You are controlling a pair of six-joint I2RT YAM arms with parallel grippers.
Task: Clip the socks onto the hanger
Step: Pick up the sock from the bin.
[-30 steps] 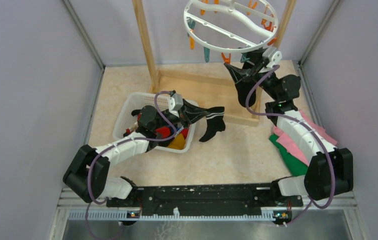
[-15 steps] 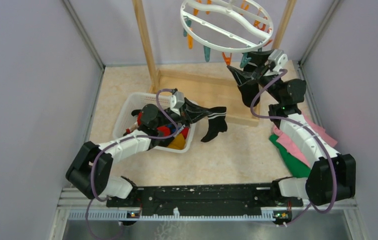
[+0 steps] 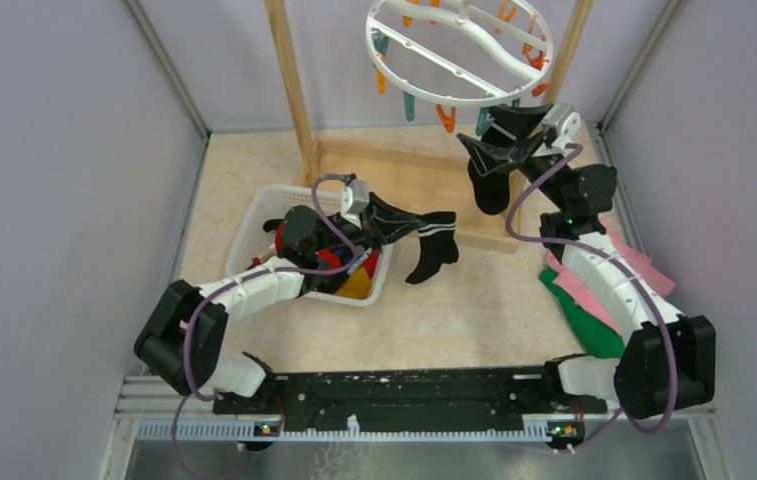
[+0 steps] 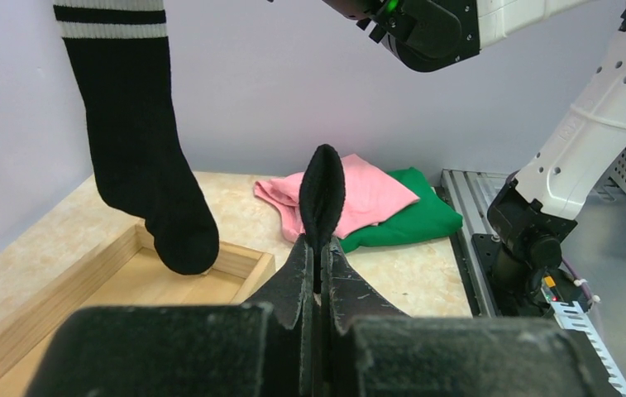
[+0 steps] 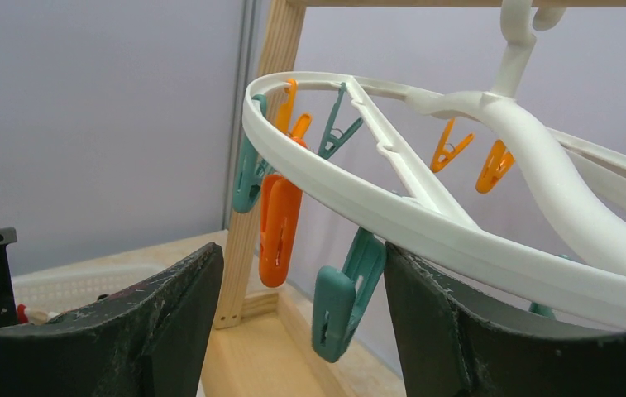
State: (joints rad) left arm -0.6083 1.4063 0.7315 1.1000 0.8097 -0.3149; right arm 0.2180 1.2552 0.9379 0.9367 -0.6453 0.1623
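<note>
The hanger (image 3: pixel 459 50) is white, and its pegs are orange (image 5: pixel 279 219) and teal (image 5: pixel 338 302). The hanging sock (image 4: pixel 140 165) is black with two white stripes round the cuff. The second sock (image 3: pixel 432 245) is black as well, with a white band that shows from above. The basket (image 3: pixel 254 225) is white mesh, and in it show a red sock (image 3: pixel 326 262) and a yellow-orange sock (image 3: pixel 356 285). One cloth (image 4: pixel 359 194) is pink, the other cloth (image 4: pixel 413 219) green. The rack frame (image 3: pixel 292 90) is pale wood. The counter (image 3: pixel 474 310) is cream with faint mottling. The left pincer (image 4: pixel 316 256) and right pincer (image 5: pixel 301 256) are black. The left arm (image 3: pixel 254 290) and right arm (image 3: pixel 604 275) are white with black joints, and the cable (image 3: pixel 186 350) is purple.
</note>
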